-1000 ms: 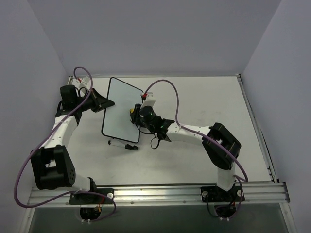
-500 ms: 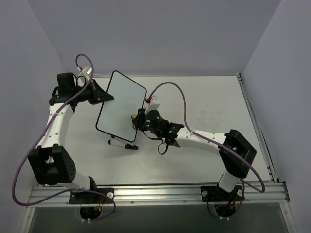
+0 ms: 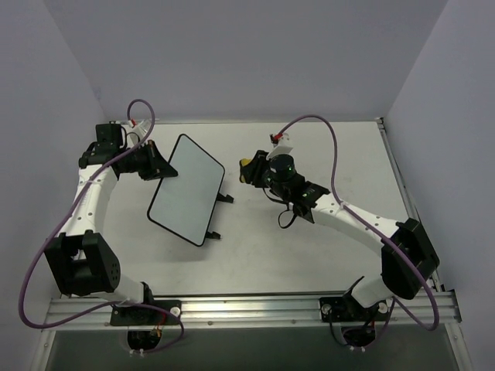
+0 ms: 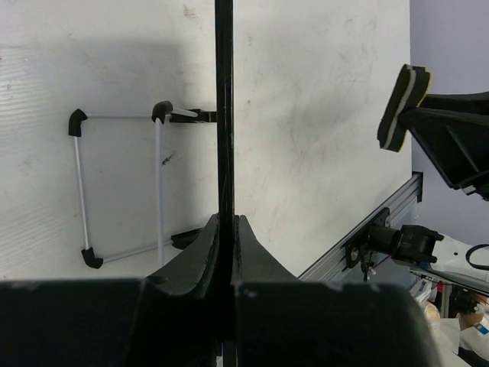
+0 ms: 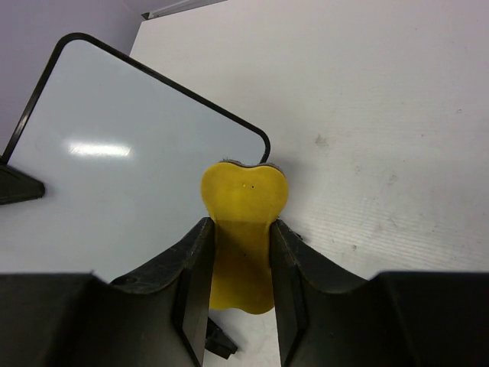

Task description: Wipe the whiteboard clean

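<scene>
Black-framed white whiteboard (image 3: 186, 191), yellow eraser (image 5: 243, 195)

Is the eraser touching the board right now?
No, in the top view the eraser is off to the right of the board, with bare table showing between them.

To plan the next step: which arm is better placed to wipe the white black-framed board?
Right. The right gripper holds the flat yellow eraser, facing the white black-framed board; the left gripper is shut on that board's edge, holding it up.
</scene>
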You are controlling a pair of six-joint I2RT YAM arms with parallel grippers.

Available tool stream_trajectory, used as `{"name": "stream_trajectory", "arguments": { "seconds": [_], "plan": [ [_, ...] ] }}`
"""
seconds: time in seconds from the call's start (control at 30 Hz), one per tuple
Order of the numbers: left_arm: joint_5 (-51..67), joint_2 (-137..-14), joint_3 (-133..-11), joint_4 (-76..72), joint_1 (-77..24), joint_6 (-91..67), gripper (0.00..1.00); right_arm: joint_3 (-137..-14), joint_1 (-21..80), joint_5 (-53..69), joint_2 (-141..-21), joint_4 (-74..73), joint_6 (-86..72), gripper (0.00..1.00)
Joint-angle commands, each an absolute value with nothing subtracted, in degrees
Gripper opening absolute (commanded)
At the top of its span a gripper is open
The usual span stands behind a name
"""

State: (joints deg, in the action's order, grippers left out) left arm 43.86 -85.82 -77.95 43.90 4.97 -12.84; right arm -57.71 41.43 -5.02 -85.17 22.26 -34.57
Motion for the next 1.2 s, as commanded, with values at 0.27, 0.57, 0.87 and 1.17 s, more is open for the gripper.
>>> {"name": "stream_trajectory", "arguments": {
  "seconds": [0.27, 0.57, 0.87, 1.17],
  "plan": [
    [42.8, -84.9, -76.5, 38.1, 4.3, -12.8, 0.02, -54.0, 37.4, -1.8, -79.5, 22.8, -34.9, 0.0],
    [41.0, -86.1, -75.1, 37.5, 2.6, -12.2, 0.02, -53.1, 36.9, -0.8, -79.5, 23.4, -35.2, 0.0],
    [39.7, -86.4, -72.4, 34.2, 0.6, -13.4, 0.02, -52.2, 36.4, -0.6, -79.5, 23.8, -35.3, 0.0],
    [38.8, -85.4, -70.2, 32.6, -1.2, -12.7, 0.02, -51.9, 36.1, -0.6, -80.1, 24.5, -35.4, 0.0]
  ]
}}
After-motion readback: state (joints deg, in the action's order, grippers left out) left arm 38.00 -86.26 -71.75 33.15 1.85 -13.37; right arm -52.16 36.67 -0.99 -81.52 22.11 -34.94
